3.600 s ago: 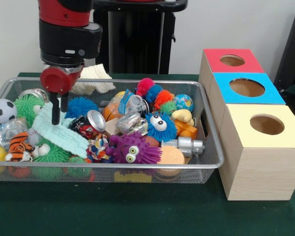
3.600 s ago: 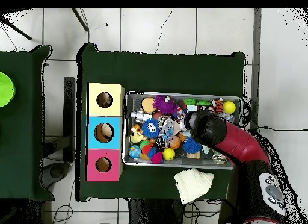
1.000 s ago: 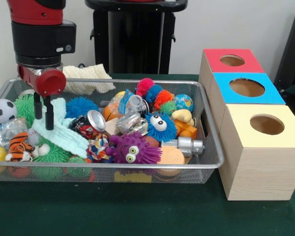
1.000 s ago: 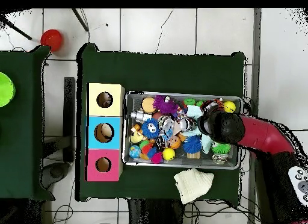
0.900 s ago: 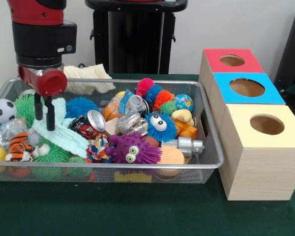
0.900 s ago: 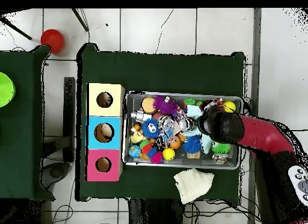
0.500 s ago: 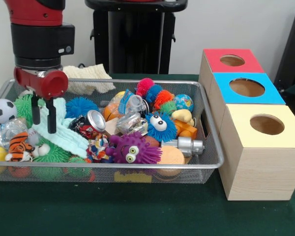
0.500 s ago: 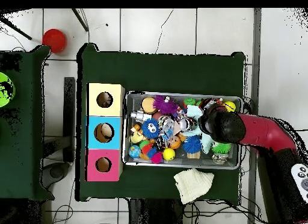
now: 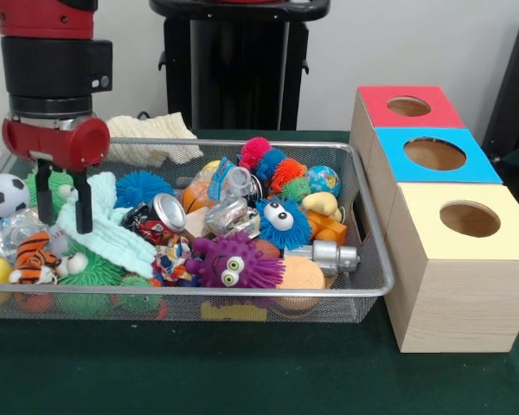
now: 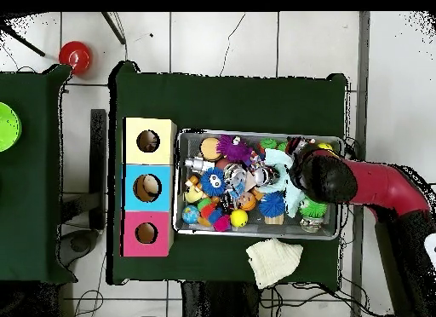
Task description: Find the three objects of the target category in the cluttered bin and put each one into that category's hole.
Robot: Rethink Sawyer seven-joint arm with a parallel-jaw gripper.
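**Bin of toys under spread jaws at its soccer-ball end**

Bin (image 9: 370, 226) of wire mesh, heaped with toys, lies below the gripper (image 9: 61, 201), whose two black fingers (image 9: 84, 206) hang well apart with nothing between them. Directly under the jaws is a pale mint cloth (image 9: 104, 226), draped over a green spiky ball (image 9: 45, 185) that shows between and behind the fingers. Just outward of the jaws, at the bin's end, sit a small soccer ball (image 9: 2, 195) and, lower, a tiger figure (image 9: 31, 257). To the other side of the jaws come a blue spiky ball (image 9: 143, 186), then a crushed drink can (image 9: 159, 215), and farther along a blue googly-eyed fuzzy toy (image 9: 282, 222) and a purple one (image 9: 231, 262). A metal cylinder (image 9: 328, 257) lies near the bin's far end from the jaws.

Well away from the jaws, beyond that end, stand three wooden boxes with round holes: red-topped box (image 9: 406, 105), blue-topped box (image 9: 434, 155), yellow-topped box (image 9: 466, 220). In the overhead view the arm (image 10: 375, 187) covers the gripper's end of the bin, and a cream cloth (image 10: 272, 260) lies on the table (image 10: 230, 96) outside the bin.
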